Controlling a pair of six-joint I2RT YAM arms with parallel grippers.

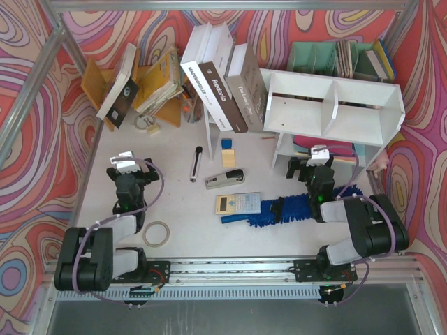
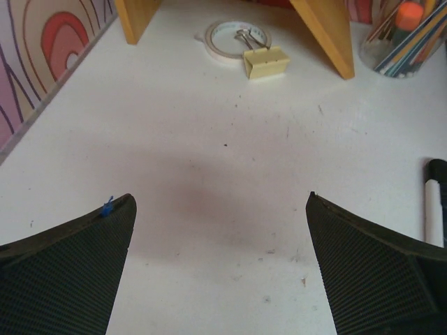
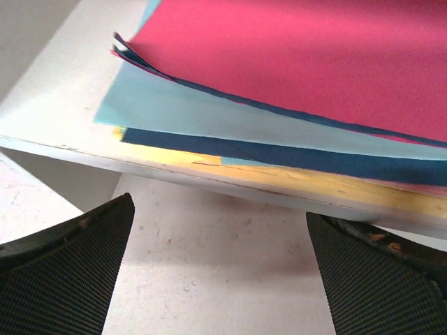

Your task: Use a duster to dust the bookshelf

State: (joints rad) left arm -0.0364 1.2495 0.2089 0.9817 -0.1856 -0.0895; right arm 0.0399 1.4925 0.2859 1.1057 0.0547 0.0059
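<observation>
Top external shows the duster (image 1: 297, 207) lying free, right wrist only coloured sheets (image 3: 293, 63), perhaps paper, both jaws apart.

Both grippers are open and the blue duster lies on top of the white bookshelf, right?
Not quite. The left gripper and right gripper are open, but the duster lies on the table in front of the bookshelf, not on top of it. The top external view shows this.

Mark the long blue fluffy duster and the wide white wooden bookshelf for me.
long blue fluffy duster (image 1: 293, 209): top external view, on the noodle-bristle head.
wide white wooden bookshelf (image 1: 302, 105): top external view, on the bare panel left of the divider.
</observation>
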